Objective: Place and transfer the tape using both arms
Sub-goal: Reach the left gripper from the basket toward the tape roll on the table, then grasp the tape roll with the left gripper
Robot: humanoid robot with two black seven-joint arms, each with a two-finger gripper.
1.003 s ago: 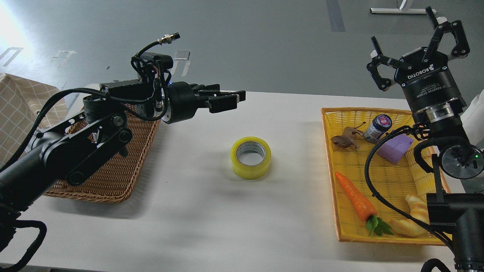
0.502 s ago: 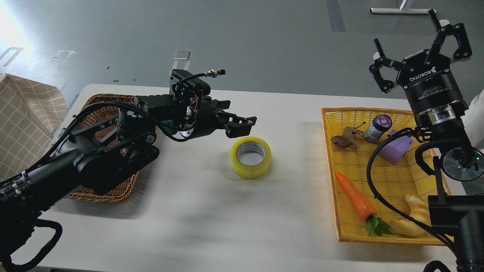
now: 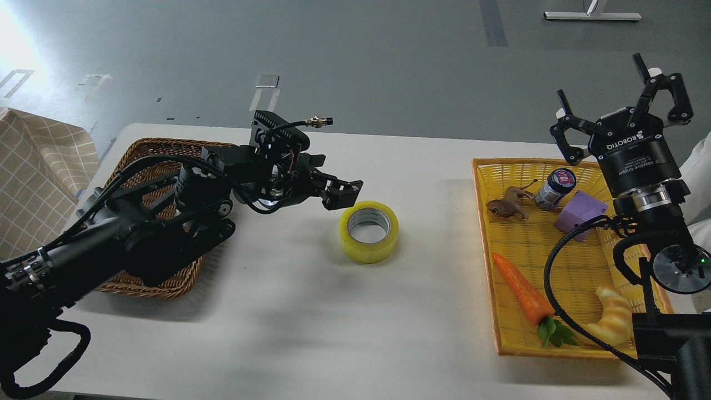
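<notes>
tape [image 3: 369, 231]: lying flat at mid-table, core axis vertical | left gripper [image 3: 340, 193]: just left of the roll, fingers parted, holding nothing, nearer arm | right gripper [image 3: 622, 129]: raised far right over yellow basket [image 3: 555, 344], fingers spread, empty, well apart from the roll

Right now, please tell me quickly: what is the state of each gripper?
Left gripper: open; just beside the yellow translucent tape roll, not holding it.
Right gripper: open, raised, holding nothing.
</notes>
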